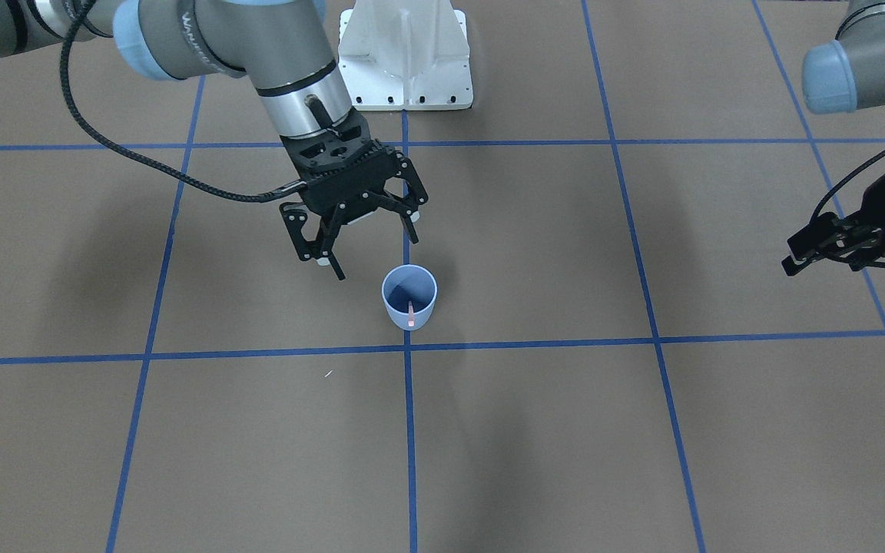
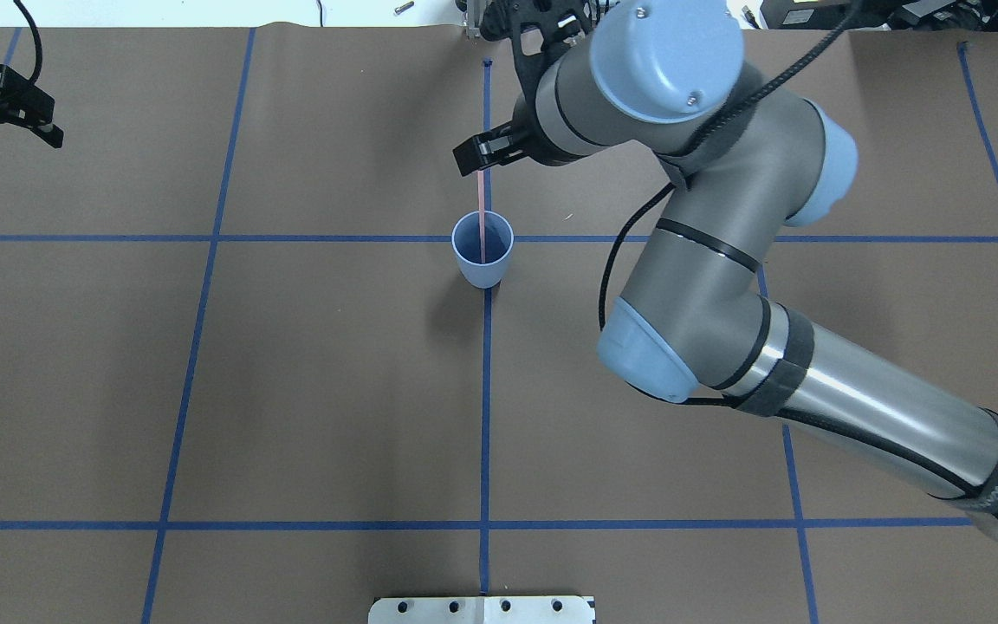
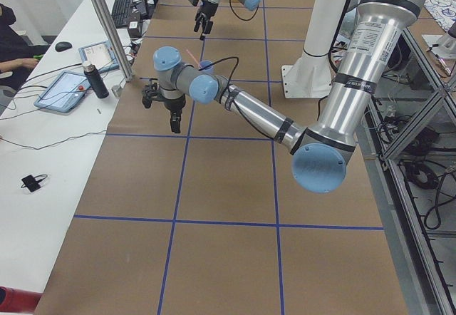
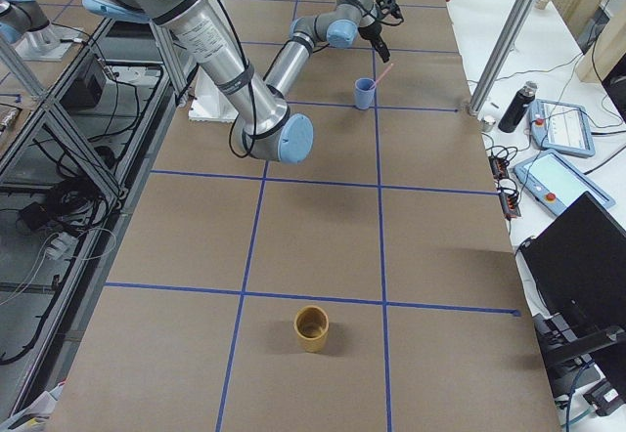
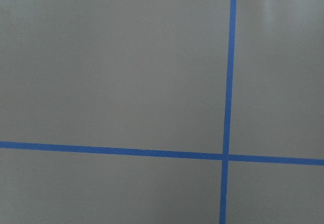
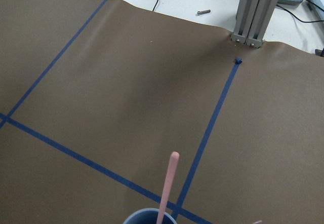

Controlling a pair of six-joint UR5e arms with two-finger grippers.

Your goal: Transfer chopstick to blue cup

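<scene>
Chopstick (image 2: pixel 482 217) stood leaning inside blue cup (image 2: pixel 482 274)
Right gripper (image 1: pixel 378 256) hung just beside the cup over the bench (image 1: pixel 565 430), fingers apart and empty; left gripper (image 2: pixel 12 139) sat well apart, likewise spread.

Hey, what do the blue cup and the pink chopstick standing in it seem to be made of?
Blue cup: likely plastic, smooth and matte; even pale colour, soft sheen, no texture. Chopstick: probably plastic, possibly painted wood; uniform pale pink, rounded tip, no grain visible.
</scene>
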